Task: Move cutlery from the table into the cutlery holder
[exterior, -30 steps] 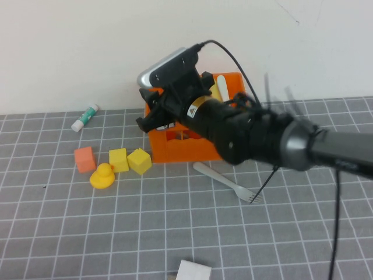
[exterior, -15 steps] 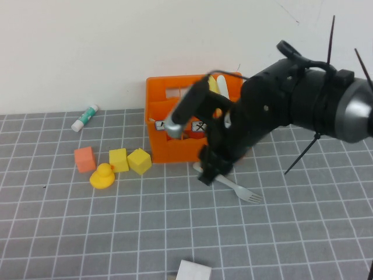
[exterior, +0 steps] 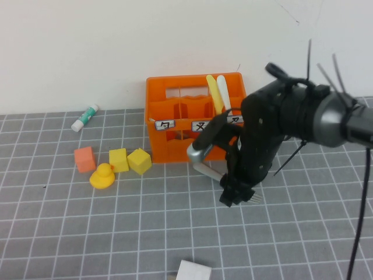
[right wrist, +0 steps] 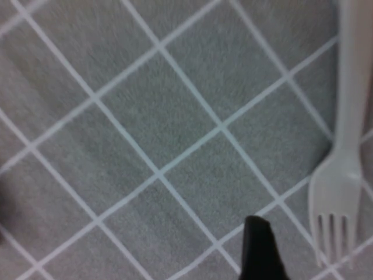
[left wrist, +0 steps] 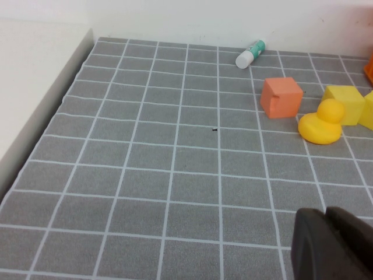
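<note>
The orange cutlery holder [exterior: 175, 146] stands at the back of the grid table [exterior: 116, 233]. A yellow knife [exterior: 213, 93] and a white knife [exterior: 223, 92] stand in its right compartment. The white fork [exterior: 205, 171] lies on the table in front of the holder, its middle hidden by my right arm. My right gripper [exterior: 236, 197] points down over the fork's tine end and is open. In the right wrist view one dark finger [right wrist: 259, 251] shows beside the fork's tines [right wrist: 335, 224]. My left gripper [left wrist: 329, 245] is shut and empty, over the table's left part. No spoons show.
An orange block [exterior: 85, 158], two yellow blocks [exterior: 118, 159] [exterior: 139, 161] and a yellow duck [exterior: 103, 176] sit left of the holder. A glue stick [exterior: 85, 117] lies by the back wall. A white object [exterior: 193, 271] shows at the front edge.
My right arm swung from over the holder down and right to the table in front of it, ending over the fork. The knives in the holder came into fuller view.
</note>
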`<state>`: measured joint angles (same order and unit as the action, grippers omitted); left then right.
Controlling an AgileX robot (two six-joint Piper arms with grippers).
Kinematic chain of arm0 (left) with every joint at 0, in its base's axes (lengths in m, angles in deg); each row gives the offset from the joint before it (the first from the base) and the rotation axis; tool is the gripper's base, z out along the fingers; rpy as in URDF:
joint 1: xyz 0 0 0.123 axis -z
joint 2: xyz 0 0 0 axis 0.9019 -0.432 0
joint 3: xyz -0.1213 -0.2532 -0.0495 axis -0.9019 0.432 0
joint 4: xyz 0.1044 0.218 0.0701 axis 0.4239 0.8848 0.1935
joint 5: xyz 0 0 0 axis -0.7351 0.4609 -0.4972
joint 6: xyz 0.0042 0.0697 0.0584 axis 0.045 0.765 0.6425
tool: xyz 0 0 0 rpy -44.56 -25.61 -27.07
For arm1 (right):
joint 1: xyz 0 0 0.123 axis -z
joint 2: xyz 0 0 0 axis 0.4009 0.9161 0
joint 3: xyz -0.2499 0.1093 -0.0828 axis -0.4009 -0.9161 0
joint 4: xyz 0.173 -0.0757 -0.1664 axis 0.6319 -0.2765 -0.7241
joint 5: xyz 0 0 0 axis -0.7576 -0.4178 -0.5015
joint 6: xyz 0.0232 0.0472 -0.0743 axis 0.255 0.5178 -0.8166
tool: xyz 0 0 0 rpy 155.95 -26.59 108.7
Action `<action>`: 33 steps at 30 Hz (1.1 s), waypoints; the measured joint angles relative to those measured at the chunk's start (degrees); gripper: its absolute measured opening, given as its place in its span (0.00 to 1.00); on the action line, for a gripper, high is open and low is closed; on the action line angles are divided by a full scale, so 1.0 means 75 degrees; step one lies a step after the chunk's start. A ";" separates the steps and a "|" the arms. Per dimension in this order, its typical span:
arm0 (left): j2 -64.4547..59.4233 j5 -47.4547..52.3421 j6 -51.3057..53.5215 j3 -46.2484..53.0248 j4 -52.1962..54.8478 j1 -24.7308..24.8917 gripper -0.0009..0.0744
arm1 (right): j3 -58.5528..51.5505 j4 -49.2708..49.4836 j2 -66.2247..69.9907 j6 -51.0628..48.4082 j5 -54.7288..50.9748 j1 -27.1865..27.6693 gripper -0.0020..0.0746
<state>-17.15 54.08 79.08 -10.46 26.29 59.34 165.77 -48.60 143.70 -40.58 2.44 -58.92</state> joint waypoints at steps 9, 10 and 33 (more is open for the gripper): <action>0.0000 0.0000 0.0000 0.0000 0.0000 0.0000 0.01 | 0.0000 -0.0406 0.0576 0.0184 0.0592 0.0029 0.57; 0.0000 0.0000 0.0000 0.0000 0.0000 0.0000 0.01 | 0.0000 -0.0429 0.0590 0.0243 0.0713 0.0029 0.57; 0.0000 0.0000 0.0016 0.0000 0.0000 0.0000 0.01 | 0.0062 -0.0967 0.1085 0.0846 0.1862 0.0077 0.33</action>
<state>-17.15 54.08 79.20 -10.46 26.29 59.34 166.24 -55.86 151.84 -34.24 16.41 -58.34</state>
